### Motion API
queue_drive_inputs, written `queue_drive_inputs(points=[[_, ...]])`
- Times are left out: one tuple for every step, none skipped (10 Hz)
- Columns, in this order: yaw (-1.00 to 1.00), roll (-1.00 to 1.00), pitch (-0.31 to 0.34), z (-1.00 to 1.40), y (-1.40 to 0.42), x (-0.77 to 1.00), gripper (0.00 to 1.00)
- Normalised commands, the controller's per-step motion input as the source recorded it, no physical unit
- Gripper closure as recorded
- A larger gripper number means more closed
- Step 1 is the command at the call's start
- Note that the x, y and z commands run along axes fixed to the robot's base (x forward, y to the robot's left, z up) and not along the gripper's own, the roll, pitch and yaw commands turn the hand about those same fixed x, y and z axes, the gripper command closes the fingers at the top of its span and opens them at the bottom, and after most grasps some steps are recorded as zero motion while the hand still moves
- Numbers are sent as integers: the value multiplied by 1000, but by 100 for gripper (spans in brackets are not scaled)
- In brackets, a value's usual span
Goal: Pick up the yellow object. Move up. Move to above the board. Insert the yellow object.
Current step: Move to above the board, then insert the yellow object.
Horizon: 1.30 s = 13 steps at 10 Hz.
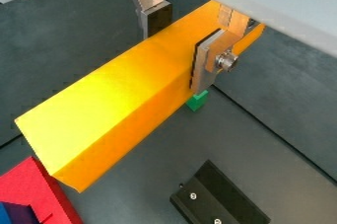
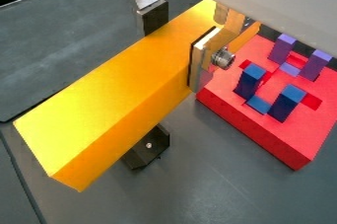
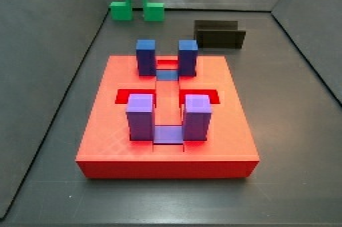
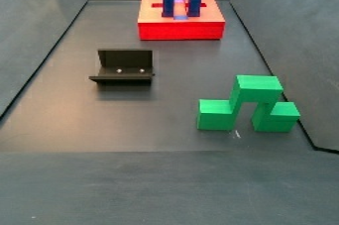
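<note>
Both wrist views gave you the gripper point(image 1: 184, 33) clamped across the yellow object point(image 1: 125, 98), one silver finger point(image 1: 211, 58) flat against the bar's side face and the other finger point(image 1: 154, 13) at its far side, so the jaws stood at a narrow setting, closed on the bar. You could read no brand, label or lettering anywhere on the bar, the fingers or the floor. In a wrist view the bar ran out from the gripper point(image 2: 182, 29) with the board point(image 2: 283, 119) below and beside it, the yellow object point(image 2: 112, 110) clear of the red slab and not touching it; the blue-purple posts point(image 2: 263, 88) stood upright on the slab. The fixture point(image 2: 148, 149) showed only as a dark corner poking out from under the bar, and in a wrist view the fixture point(image 1: 218, 198) was cut off by the frame edge. A small piece of a green block point(image 1: 195, 100) peeked out beneath the bar, most of it hidden. In both side views you saw neither gripper nor bar, only the board point(image 3: 107, 136), the fixture point(image 3: 219, 34) and the green blocks point(image 3: 136, 3); the same board point(image 4: 153, 29), fixture point(image 4: 125, 67) and green blocks point(image 4: 252, 103) lay well apart on the dark floor point(image 4: 79, 169)
</note>
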Motion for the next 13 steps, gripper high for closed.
queue_drive_inputs(points=[[6, 9, 67, 220, 0, 33, 100], [-291, 195, 410, 225, -1400, -193, 100], [-234, 208, 353, 213, -1400, -190, 100], [-123, 193, 257, 218, -1400, -186, 100], [-76, 94, 193, 220, -1400, -177, 100], [-41, 58, 149, 230, -1400, -172, 100], [-18, 36, 100, 243, -1400, -164, 100], [-4, 16, 82, 249, -1400, -154, 100], [-2, 8, 79, 255, -1400, -144, 100], [4, 3, 93, 148, -760, -48, 100], [4, 1, 122, 78, -346, 21, 100], [3, 1, 129, 53, -170, 48, 100], [0, 0, -9, -57, 0, 0, 100]])
